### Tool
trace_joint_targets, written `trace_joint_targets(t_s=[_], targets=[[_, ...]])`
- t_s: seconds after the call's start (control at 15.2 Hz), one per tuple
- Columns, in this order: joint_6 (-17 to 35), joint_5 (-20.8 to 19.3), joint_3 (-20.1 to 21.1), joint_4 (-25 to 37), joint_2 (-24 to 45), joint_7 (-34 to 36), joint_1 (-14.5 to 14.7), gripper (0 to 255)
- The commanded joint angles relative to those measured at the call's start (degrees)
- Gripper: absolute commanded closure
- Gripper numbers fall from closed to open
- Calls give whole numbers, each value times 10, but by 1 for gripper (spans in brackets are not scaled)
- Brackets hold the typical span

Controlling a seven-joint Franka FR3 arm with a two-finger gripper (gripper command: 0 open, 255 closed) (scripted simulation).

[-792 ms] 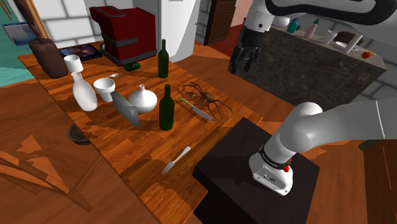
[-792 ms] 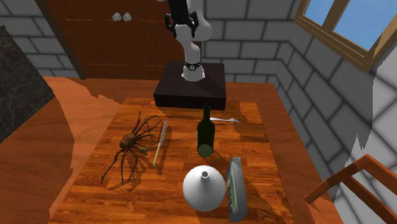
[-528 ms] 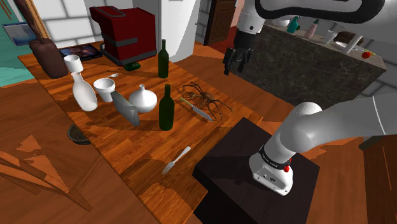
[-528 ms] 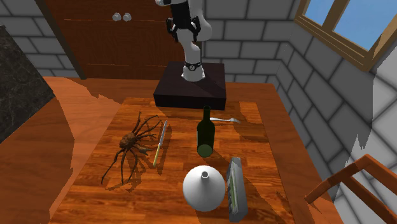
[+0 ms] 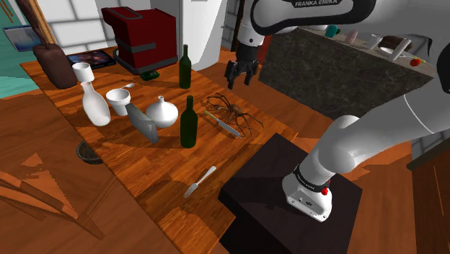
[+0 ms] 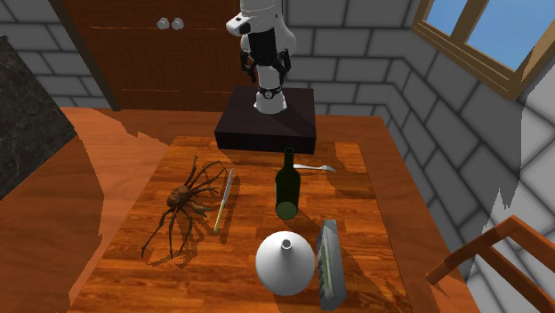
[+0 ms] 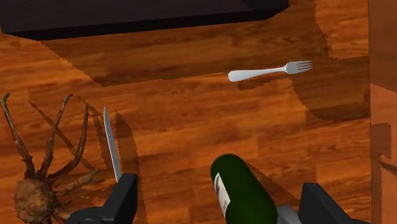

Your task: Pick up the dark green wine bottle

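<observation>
on the bench (image 5: 144, 164), the dark green wine bottle (image 5: 189, 126) stands upright at 9 o'clock of the spider (image 5: 232, 113) in the shoulder view. likely rigid, weighty, slick and breakable, it wants a square grip on the body. the jaws hang spread above it, empty.

A: How about the arm (image 5: 364, 141)?
B: Rooted near 4 o'clock of the shoulder view, rising toward 2 o'clock, bent hard at the elbow, then stretched flat along the top edge toward 12 o'clock. White links, dark joints.
A: And at the wrist?
B: Turned straight down just past 12 o'clock, carrying the black gripper (image 5: 239, 81), tips aimed at 6 o'clock.
A: Seen from the second exterior view?
B: Up at 12 o'clock, gripper (image 6: 264, 73) hanging before the white base link, aimed downward.
A: State of the fingers (image 7: 125, 198)?
B: Spread wide apart, pads facing each other across an open gap.
</observation>
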Motion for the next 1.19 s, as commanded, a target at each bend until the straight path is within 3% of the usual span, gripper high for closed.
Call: trace_joint_targets(t_s=[0.0, 0.59, 1.12], targets=[[29, -1, 8, 17, 42, 6, 4, 0], [109, -23, 38, 139, 234, 45, 20, 0], [131, -56, 48, 278, 389, 79, 39, 0]])
